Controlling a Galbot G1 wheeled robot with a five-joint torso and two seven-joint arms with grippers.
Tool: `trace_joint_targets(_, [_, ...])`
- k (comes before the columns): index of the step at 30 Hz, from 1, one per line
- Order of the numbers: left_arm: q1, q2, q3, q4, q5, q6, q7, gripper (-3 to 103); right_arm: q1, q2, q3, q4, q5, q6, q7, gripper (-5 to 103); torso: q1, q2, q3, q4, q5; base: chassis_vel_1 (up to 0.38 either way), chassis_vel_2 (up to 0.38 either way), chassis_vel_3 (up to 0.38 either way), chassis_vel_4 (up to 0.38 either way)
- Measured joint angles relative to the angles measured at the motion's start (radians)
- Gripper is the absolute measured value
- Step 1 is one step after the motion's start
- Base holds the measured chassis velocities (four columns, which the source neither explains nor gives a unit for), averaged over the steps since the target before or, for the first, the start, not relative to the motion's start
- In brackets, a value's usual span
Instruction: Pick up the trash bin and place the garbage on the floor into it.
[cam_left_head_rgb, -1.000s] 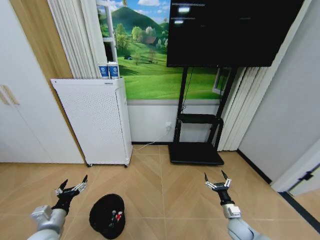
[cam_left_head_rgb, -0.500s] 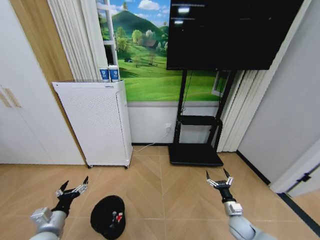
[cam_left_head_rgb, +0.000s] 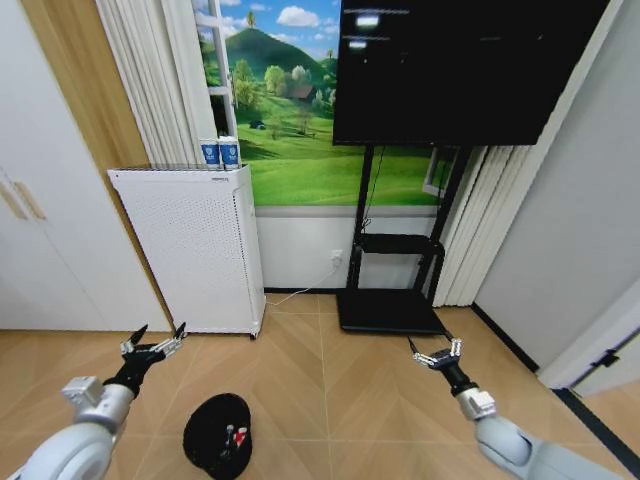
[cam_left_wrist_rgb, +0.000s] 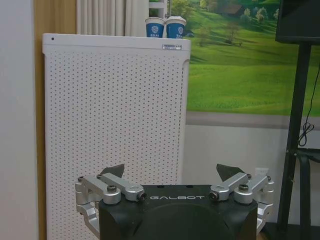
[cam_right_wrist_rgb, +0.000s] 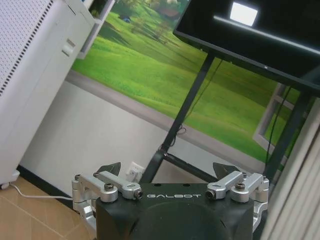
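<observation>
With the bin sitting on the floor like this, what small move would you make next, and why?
Probably lower the left claw toward the trash bin. Both claws are open and empty, the right claw far across the floor, and the bin, litter visible inside it, stands close beside the left arm.

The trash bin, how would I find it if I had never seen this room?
Find the tall white perforated appliance against the wall. On the wooden floor in front of it, beside the left end effector, sits the trash bin. It is small, round and black, with bits of red and white litter inside.
</observation>
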Motion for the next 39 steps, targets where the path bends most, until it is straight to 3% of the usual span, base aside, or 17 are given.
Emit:
trace_joint_targets(7, [-0.043, 0.017, 0.037, 0.023, -0.003, 0.001, 0.011, 100, 0.0, -0.018, 0.007, 0.01, 0.044, -0.01, -0.004, 100, 0.012, 0.028, 0.016, 0.0015, 0.0001, 0.0, 0.0, 0.0, 0.0])
trace_joint_targets(9, [-0.07, 0.027, 0.064, 0.029, -0.009, 0.002, 0.011, 100, 0.0, -0.017, 0.009, 0.019, 0.047, -0.014, -0.003, 100, 0.017, 0.04, 0.023, 0.0004, 0.0, 0.0, 0.0, 0.0, 0.0])
trace_joint_targets(13, [-0.107, 0.042, 0.1, 0.042, -0.016, 0.003, 0.009, 100, -0.002, -0.009, 0.01, 0.019, 0.047, -0.016, -0.002, 100, 0.025, 0.057, 0.031, 0.0013, 0.0003, 0.0, 0.0, 0.0, 0.0])
trace_joint_targets(16, [-0.135, 0.043, 0.133, 0.054, -0.017, 0.004, -0.001, 100, 0.0, -0.002, 0.011, 0.011, 0.046, -0.016, -0.002, 100, 0.031, 0.072, 0.04, 0.0004, 0.0001, 0.0, 0.0, 0.0, 0.0])
trace_joint_targets(26, [-0.212, 0.023, 0.241, 0.084, 0.0, -0.024, -0.031, 100, 0.006, 0.03, 0.018, -0.019, 0.044, -0.007, -0.002, 100, 0.047, 0.112, 0.065, 0.0008, 0.0, 0.0, 0.0, 0.0, 0.0])
trace_joint_targets(39, [-0.204, -0.021, 0.255, 0.102, 0.016, -0.045, -0.032, 100, -0.014, 0.068, 0.047, -0.041, 0.007, 0.008, 0.006, 100, 0.048, 0.112, 0.065, 0.0008, 0.0001, 0.0, 0.0, 0.0, 0.0])
